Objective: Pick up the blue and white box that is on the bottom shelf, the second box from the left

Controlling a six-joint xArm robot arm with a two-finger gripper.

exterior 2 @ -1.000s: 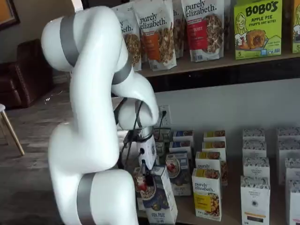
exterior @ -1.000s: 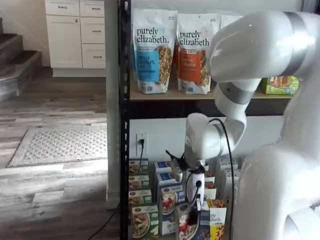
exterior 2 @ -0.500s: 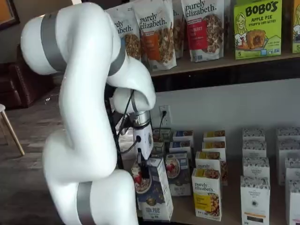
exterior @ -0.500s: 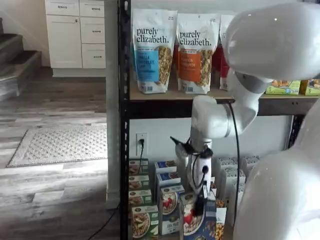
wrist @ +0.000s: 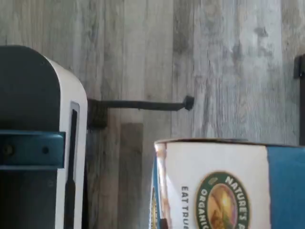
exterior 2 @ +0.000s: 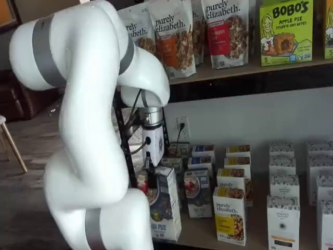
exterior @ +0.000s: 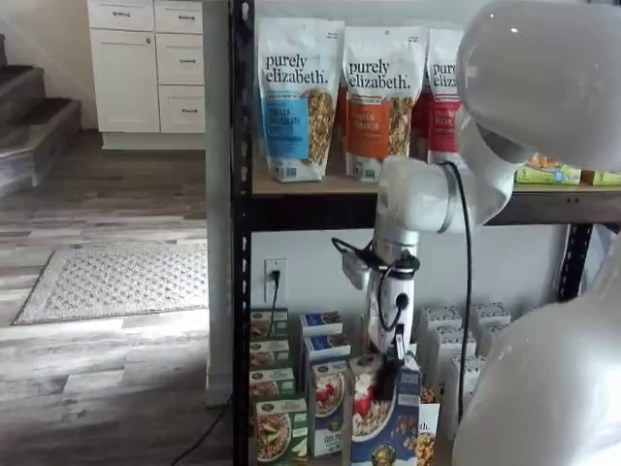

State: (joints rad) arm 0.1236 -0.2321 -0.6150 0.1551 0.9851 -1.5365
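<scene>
Since a second ago my arm has risen and the blue and white box [exterior: 374, 417] has come up with it, higher and clear of the row it stood in.

My pincer [exterior: 393, 374] is clamped on the box's top edge; black fingers [exterior 2: 151, 174] show at the box's upper corner with no gap between finger and card. Gripping the box, then.

Box position: hanging from my fingers in front of the bottom shelf [exterior 2: 208, 229], tilted, out ahead of the front rank of boxes. In both shelf views its face shows the bowl picture with red berries over dark blue. In the wrist view the box's white top part [wrist: 209, 186] and a blue side strip fill one corner, a round green and gold seal printed on it, grey plank floor [wrist: 157, 52] beyond.

Other boxes on the bottom shelf:
- a matching blue and white box [exterior 2: 197, 192] standing upright in the row just behind the lifted one;
- yellow-and-white box [exterior 2: 230, 216] beside that row, upright;
- green-and-white boxes [exterior: 272, 427] at the rack's outer edge, in a file running back toward the wall;
- white patterned boxes [exterior 2: 283, 219] farther along, well apart from my load.

Above, the brown-board shelf carries tall granola bags [exterior: 296, 97].

A black cable [exterior: 461, 252] loops from my wrist past my forearm.
</scene>
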